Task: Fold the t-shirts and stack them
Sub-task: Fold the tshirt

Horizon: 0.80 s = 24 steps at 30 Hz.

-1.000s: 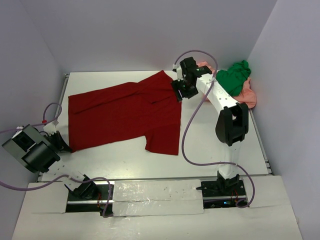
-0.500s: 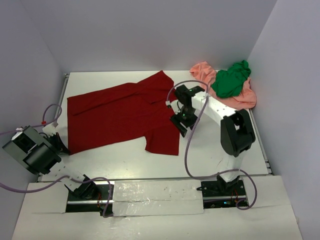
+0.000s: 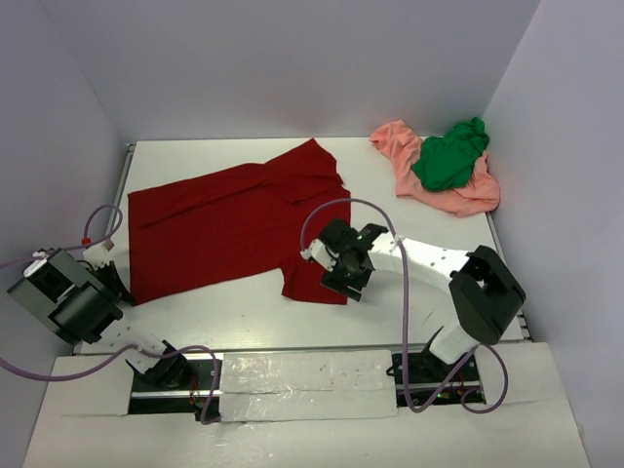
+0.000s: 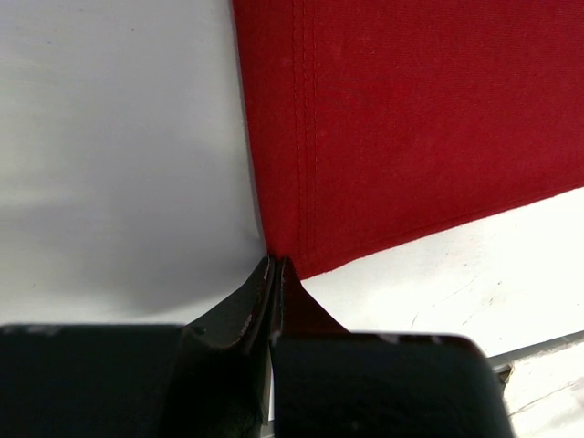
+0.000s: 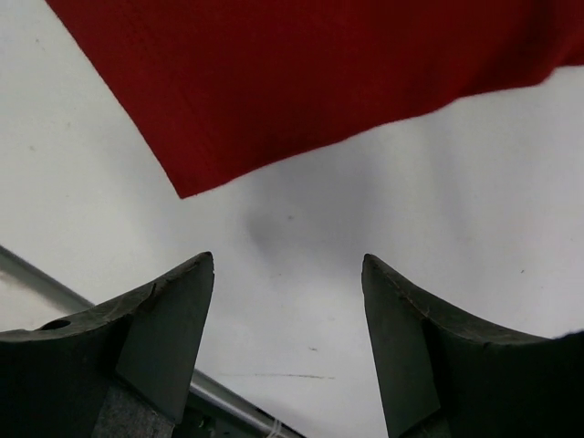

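Your left hand [image 4: 274,269] pinches the limp dark red t-shirt [image 3: 224,229] by 1 corner; your spread right hand [image 5: 287,265] should take the other.

Left and middle: a large dark red cloth t-shirt [image 3: 224,219] lies flat and low in your way.
Far right corner: a crumpled bright green t-shirt [image 3: 448,156] heaped on a salmon-pink t-shirt [image 3: 463,198] blocks you.
Between them: bare white table [image 3: 375,190].
Near strip: bare, with the right arm [image 3: 429,258] at its right end.

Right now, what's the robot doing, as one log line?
left tool: shut on dark red t-shirt corner | right tool: open, by its near edge | green t-shirt: atop pink t-shirt, unfolded
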### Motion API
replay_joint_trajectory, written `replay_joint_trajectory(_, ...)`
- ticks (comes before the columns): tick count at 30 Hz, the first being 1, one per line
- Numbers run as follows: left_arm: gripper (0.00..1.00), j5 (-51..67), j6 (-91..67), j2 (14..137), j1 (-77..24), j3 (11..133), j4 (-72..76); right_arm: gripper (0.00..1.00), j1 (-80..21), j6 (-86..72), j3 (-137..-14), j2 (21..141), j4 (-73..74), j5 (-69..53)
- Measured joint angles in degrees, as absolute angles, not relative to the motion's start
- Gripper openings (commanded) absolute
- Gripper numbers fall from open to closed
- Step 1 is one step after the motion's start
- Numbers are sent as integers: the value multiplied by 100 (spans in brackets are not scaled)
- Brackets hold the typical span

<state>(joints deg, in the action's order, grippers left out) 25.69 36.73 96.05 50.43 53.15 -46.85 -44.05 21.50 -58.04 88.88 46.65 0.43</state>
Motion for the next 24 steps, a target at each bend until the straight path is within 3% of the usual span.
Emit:
replay_joint_trajectory(13, 1, 2436, 3736, 9524, 5048, 5275, -4685, 70, -5175, 2128, -5382, 8886, 3468, 572)
replay_joint_trajectory(24, 1, 2379, 3820, 9461, 5070, 5229, -4687, 68, -5260, 1682, -5837, 9786, 3791, 141)
